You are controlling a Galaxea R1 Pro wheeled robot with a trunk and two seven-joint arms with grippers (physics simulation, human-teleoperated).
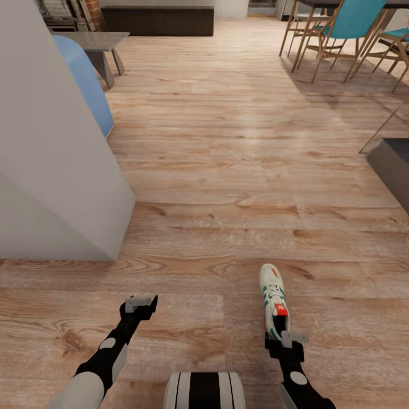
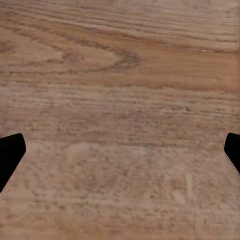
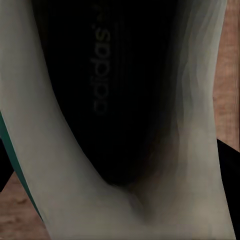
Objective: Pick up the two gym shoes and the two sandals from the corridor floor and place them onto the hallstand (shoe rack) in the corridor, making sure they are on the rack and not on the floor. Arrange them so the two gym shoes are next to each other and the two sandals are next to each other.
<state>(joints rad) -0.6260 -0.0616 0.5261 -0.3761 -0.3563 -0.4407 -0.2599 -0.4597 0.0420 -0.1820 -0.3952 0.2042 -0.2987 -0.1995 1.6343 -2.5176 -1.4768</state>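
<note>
Both arms reached forward low over the corridor floor, and the right gripper was clamped on the heel of a gym shoe, whose toe pointed away from the robot across the planks. To the left of that shoe, well apart from it, the left gripper hung with its fingers spread wide and nothing between them. The right wrist view looked straight into the shoe's dark inside, the only hollow thing here, with nothing lying in it.
</note>
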